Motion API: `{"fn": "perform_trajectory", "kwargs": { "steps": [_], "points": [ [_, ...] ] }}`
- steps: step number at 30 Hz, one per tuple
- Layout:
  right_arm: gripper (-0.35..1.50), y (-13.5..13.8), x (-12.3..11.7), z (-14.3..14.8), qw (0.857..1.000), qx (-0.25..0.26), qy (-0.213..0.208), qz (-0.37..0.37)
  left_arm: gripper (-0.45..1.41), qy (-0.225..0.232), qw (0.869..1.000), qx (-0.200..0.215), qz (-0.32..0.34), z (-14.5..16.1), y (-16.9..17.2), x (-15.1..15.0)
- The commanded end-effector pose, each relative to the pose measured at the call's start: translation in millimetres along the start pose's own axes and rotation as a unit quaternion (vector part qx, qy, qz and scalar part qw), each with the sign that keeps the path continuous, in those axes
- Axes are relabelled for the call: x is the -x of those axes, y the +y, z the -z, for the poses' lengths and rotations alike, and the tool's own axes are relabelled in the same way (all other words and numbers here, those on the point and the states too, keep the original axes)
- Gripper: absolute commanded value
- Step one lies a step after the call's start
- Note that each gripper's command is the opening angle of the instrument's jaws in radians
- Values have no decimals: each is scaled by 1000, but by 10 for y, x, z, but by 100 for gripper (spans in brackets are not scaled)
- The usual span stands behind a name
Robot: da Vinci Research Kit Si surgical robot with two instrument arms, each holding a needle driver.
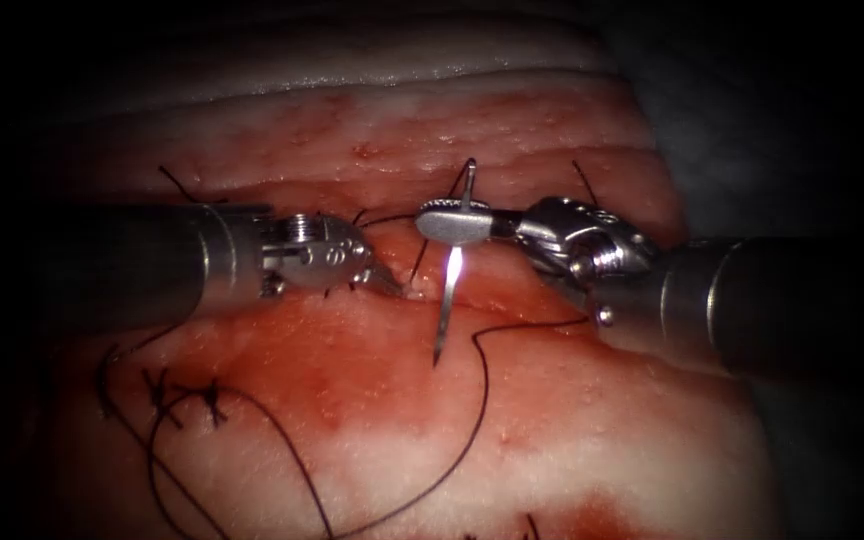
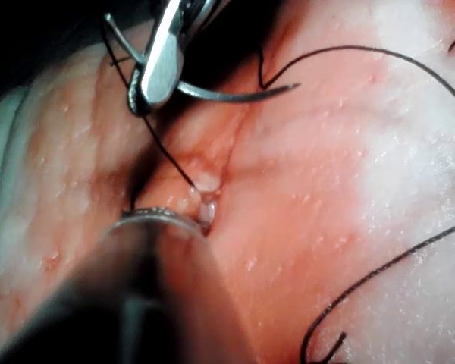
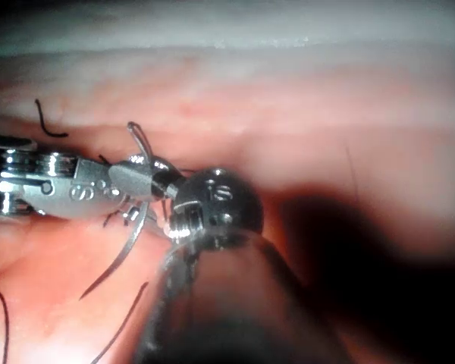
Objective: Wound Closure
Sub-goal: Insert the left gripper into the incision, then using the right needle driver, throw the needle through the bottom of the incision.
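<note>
Two tools [image 1: 392, 280] [image 1: 447, 222] — one needle [image 1: 449, 280]

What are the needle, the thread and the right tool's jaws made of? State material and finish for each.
Needle, held near its thread end by the right tool, clear of the tissue: polished metal, by its bright glint. Thread: dark, matte strand, apparently fine suture fibre; limp loops. Jaws: smooth grey metal, satin sheen. The left tool grips tissue at the cut.

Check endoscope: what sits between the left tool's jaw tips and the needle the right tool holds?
A short stretch of tissue at the cut, crossed by one strand of thread. Left tool grips tissue; right tool holds the needle near its swaged end, out of tissue.
</note>
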Motion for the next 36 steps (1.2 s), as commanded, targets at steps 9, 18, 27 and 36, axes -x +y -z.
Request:
{"fn": "perform_trajectory", "kwargs": {
  "steps": [9, 18, 27, 36],
  "points": [
    [-35, 15, -1, -17, 994, 15, 26, 105, -45, -43, 999, 27, -9, -17, 6, -3],
    [-35, 51, 21, -35, 977, 36, 46, 207, 26, -28, 998, 54, 13, -11, 17, -6],
    [-35, 53, 41, -45, 945, 63, 62, 316, 20, -27, 998, 56, 22, -6, 23, -2],
    [-35, 53, 64, -49, 922, 62, 46, 378, 19, -18, 998, 54, 24, 2, 29, -12]
  ]
}}
